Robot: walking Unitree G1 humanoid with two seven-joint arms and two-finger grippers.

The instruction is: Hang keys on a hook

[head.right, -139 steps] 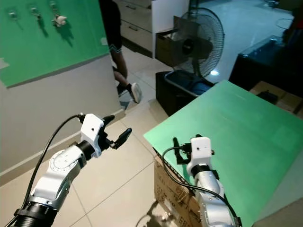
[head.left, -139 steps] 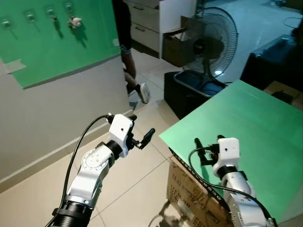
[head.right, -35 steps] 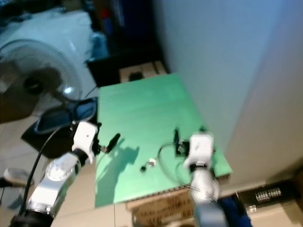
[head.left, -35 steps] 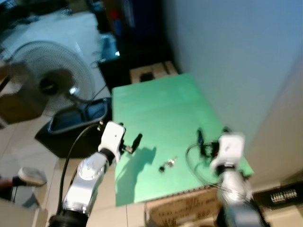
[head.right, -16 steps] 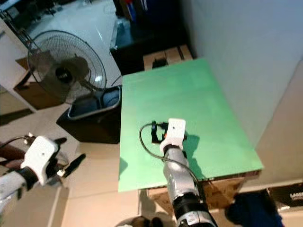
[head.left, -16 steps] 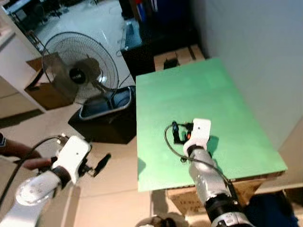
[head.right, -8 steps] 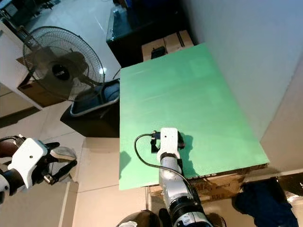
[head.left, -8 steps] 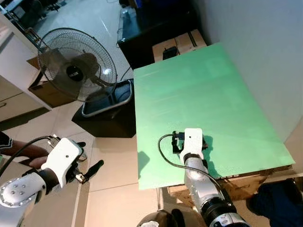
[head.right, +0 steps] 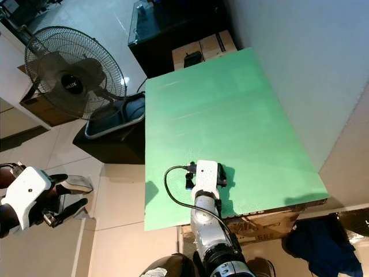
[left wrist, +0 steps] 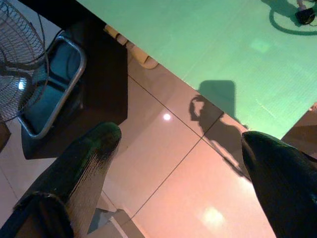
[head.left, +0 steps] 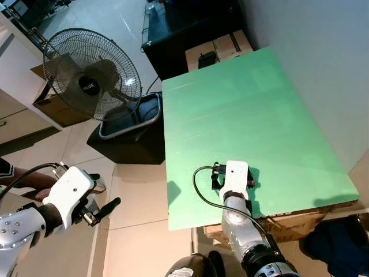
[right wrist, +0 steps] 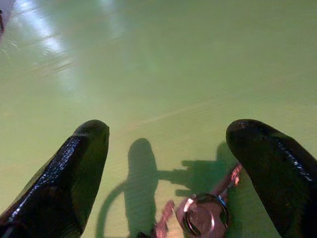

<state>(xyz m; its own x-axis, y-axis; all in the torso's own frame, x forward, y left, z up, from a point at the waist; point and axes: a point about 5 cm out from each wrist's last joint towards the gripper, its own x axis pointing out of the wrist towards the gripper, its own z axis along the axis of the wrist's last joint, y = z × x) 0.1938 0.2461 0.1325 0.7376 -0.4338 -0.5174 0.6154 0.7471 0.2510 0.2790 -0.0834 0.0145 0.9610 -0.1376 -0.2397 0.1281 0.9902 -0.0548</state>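
1. The keys point(right wrist: 203, 218) are lying on the green table top point(head.left: 242, 115), seen in the right wrist view as a metal ring with reddish keys, between the two black fingers and touching neither.
2. The right gripper point(right wrist: 178, 163) is being held low over the near part of the green table top, with its fingers point(right wrist: 74, 173) spread wide and nothing gripped between them.
3. In the head views the right gripper's white wrist housing point(head.left: 236, 176) is being seen from above near the table's front edge, with a black cable point(head.left: 202, 190) looping from it; the keys themselves are being hidden beneath it there.
4. The left gripper point(head.left: 99, 211) is being held out over the tiled floor point(head.left: 132, 231), well apart from the table and to its left, with its fingers point(left wrist: 84, 163) set wide apart and nothing between them.
5. In the left wrist view the floor tiles, the corner of the green table top and a dark box point(left wrist: 94, 84) are being shown beyond the fingers.
6. A standing fan point(head.left: 92, 75) is being seen to the left of the table, with its base in a dark tray point(head.left: 130, 118) on a black box.
7. A cardboard box point(head.left: 222, 49) is lying past the table's far edge, beside dark furniture point(head.left: 184, 23).
8. A pale wall point(head.left: 311, 57) is running along the table's right side.
9. Part of a person's leg point(head.left: 23, 182) is being shown at the left edge, near the left arm of the robot.
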